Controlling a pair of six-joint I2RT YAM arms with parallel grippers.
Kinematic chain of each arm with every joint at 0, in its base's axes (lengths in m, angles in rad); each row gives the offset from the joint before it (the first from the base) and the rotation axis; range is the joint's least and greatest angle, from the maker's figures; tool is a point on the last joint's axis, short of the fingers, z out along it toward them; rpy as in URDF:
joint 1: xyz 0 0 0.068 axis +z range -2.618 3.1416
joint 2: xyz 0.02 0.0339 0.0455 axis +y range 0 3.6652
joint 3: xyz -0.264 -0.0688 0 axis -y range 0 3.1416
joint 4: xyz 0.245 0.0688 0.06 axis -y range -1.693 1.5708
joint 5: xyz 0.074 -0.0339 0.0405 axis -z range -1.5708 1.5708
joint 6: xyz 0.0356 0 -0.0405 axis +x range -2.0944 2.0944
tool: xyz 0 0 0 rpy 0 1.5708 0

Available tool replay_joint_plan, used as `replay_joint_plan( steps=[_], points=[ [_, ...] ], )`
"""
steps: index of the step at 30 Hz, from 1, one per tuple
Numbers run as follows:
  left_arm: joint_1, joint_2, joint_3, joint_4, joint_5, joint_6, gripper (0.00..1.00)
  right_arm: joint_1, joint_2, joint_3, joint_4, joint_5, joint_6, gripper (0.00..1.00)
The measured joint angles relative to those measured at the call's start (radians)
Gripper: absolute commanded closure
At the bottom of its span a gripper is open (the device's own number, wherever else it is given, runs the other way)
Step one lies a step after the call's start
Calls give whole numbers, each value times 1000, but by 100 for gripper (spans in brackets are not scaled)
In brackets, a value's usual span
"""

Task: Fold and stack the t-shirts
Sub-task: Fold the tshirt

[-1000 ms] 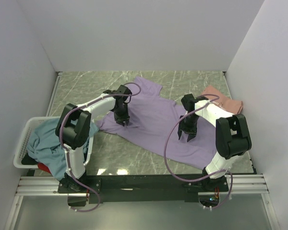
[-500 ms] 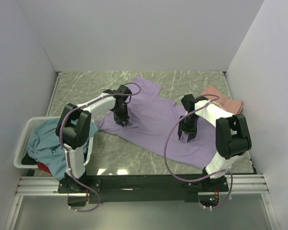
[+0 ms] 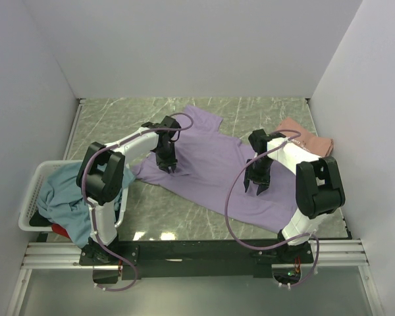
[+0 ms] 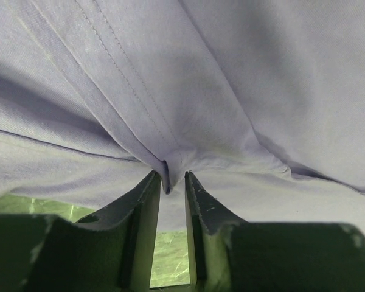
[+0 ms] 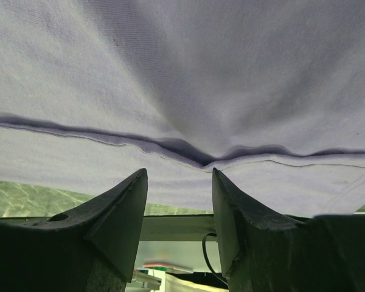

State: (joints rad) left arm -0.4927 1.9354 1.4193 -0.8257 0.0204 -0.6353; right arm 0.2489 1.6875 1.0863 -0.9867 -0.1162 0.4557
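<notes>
The lavender-purple t-shirt (image 3: 207, 155) lies spread across the middle of the table. My left gripper (image 3: 170, 168) is on its left part; in the left wrist view the jaws (image 4: 170, 176) stand narrow around a small fold of the lavender cloth (image 4: 231, 73). My right gripper (image 3: 258, 187) is over the shirt's right part; in the right wrist view it (image 5: 177, 173) is open, with a hem of the cloth (image 5: 182, 73) puckered just beyond the tips. The salmon-pink t-shirt (image 3: 304, 138) lies folded at the back right. The teal-blue t-shirt (image 3: 60, 191) and the red one (image 3: 63, 231) are in the basket.
A white slatted basket (image 3: 33, 194) stands at the table's left edge. Grey walls close in the table on three sides. The green marble tabletop (image 3: 164, 210) shows in front of the lavender shirt.
</notes>
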Motion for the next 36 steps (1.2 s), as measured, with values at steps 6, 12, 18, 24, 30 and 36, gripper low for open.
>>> replay_joint_plan(
  steps=[6,12,18,24,30,36],
  points=[
    [0,0,1,2,0,-1,73,0,0,-2,1,0,0,46],
    [0,0,1,2,1,0,76,0,0,-10,4,-2,0,46],
    [0,3,0,19,1,0,82,0,0,-11,6,-2,0,46],
    [0,22,0,35,1,3,100,0,0,-11,6,-2,0,46],
    [-2,28,19,32,2,8,100,0,0,-11,6,-1,0,46],
    [-16,88,154,30,12,18,100,0,0,-11,6,0,0,46]
  ],
)
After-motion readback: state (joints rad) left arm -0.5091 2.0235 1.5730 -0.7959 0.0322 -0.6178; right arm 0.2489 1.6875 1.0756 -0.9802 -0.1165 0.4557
